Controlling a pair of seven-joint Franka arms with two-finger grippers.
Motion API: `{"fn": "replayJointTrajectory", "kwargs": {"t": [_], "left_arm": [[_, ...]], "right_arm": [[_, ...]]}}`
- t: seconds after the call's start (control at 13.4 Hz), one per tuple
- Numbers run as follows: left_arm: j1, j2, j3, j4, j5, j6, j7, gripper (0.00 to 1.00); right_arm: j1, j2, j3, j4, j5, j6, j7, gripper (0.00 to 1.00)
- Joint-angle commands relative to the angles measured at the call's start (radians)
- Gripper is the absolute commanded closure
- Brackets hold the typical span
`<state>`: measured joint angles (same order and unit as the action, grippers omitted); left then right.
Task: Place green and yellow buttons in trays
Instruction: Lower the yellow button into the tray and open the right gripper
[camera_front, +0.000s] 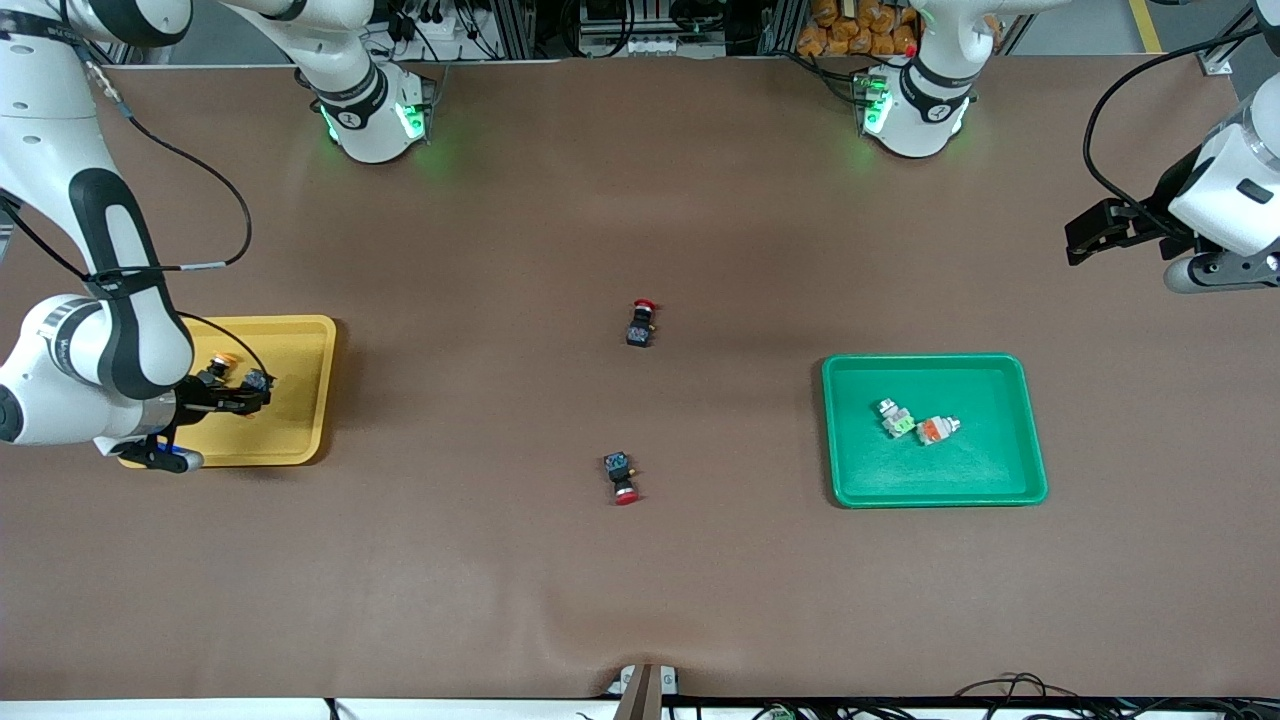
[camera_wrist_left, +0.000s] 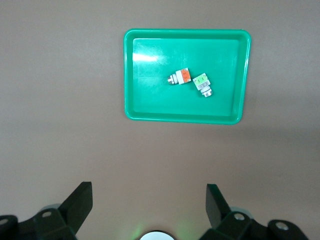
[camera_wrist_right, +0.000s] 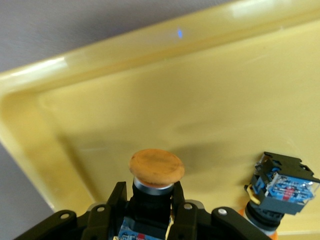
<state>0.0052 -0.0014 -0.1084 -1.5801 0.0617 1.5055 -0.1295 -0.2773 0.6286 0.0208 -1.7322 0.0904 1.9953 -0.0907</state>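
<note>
My right gripper (camera_front: 255, 392) hangs low over the yellow tray (camera_front: 300, 400) at the right arm's end of the table. It is shut on a black-bodied button with a round yellow-orange cap (camera_wrist_right: 156, 167), whose cap points up at a slant. A second yellow-capped button (camera_wrist_right: 282, 187) lies in that tray beside it. In the green tray (camera_front: 980, 470) lie two pale buttons side by side, one with a green block (camera_front: 897, 418) and one with an orange block (camera_front: 937, 429). My left gripper (camera_wrist_left: 148, 202) waits open and empty, raised over bare table at the left arm's end, with the green tray (camera_wrist_left: 150, 95) in its view.
Two black switches with red caps lie on the brown table between the trays, one (camera_front: 642, 323) farther from the front camera and one (camera_front: 621, 477) nearer to it. The arms' bases (camera_front: 375, 120) stand along the table's back edge.
</note>
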Motion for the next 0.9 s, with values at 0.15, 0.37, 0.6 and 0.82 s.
{"fn": "replayJointTrajectory", "kwargs": {"t": [0.15, 0.37, 0.6, 0.82], "left_arm": [[0.010, -0.028, -0.005, -0.018, -0.016, 0.007, 0.022, 0.00], [0.009, -0.025, -0.005, -0.018, -0.016, 0.018, 0.022, 0.00], [0.009, -0.023, -0.005, -0.018, -0.016, 0.019, 0.022, 0.00], [0.009, -0.025, -0.005, -0.020, -0.016, 0.019, 0.022, 0.00]], "right_arm": [[-0.019, -0.030, 0.021, -0.121, -0.009, 0.118, -0.011, 1.00], [-0.007, -0.029, 0.021, -0.135, -0.009, 0.143, -0.006, 0.29], [-0.011, -0.030, 0.021, -0.101, -0.008, 0.129, -0.006, 0.00], [0.013, -0.029, 0.027, 0.040, -0.009, 0.005, 0.005, 0.00]]}}
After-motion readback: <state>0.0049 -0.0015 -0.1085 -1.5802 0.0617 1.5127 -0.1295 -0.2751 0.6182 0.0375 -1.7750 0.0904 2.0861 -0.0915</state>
